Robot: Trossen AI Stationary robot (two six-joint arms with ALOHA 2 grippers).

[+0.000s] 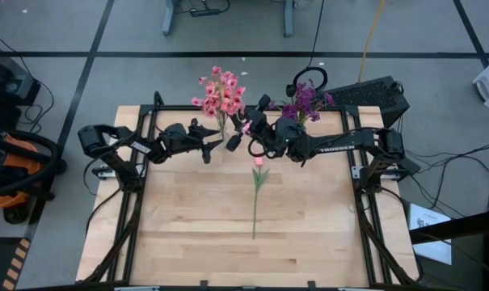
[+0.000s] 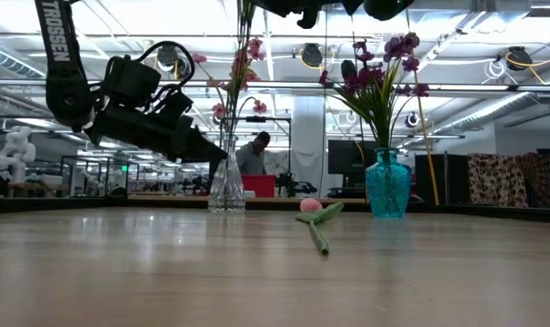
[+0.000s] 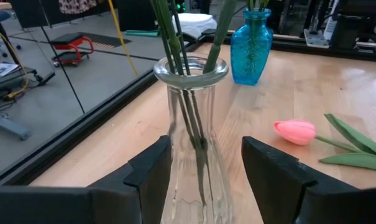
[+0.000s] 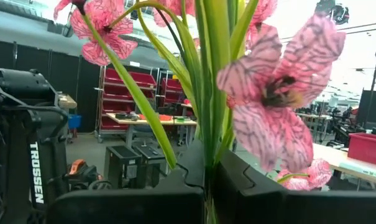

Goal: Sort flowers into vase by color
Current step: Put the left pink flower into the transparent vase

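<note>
A clear glass vase (image 3: 197, 124) stands at the table's far middle with pink flowers (image 1: 221, 93) in it. My left gripper (image 3: 206, 162) is open, one finger on each side of the vase's body. My right gripper (image 4: 209, 168) is above and to the right of the vase, shut on a pink flower spray (image 4: 281, 106). A blue vase (image 2: 388, 186) with purple flowers (image 1: 305, 101) stands further right. A pink tulip (image 1: 259, 162) lies flat on the table, its stem running toward the near edge. My left gripper comes level at the clear vase from the table's left. A gap shows between one finger (image 3: 268, 174) and the glass. Whether the other finger (image 3: 151, 174) touches the vase, I cannot tell. My right gripper pinches the pink spray's green stem (image 4: 207, 146) between its two fingers. The fingers come from the table's right, slanting a little upward, and lie across the stem. Blossoms and leaves rise above the fingers. A stem (image 3: 220, 31) slants down into the clear vase's mouth.
The tulip's bud (image 3: 295, 131) lies just right of the clear vase, between the two vases. Black frame rails (image 1: 139, 202) run along the table's left and right sides. The near half of the wooden table (image 1: 252, 259) is bare wood.
</note>
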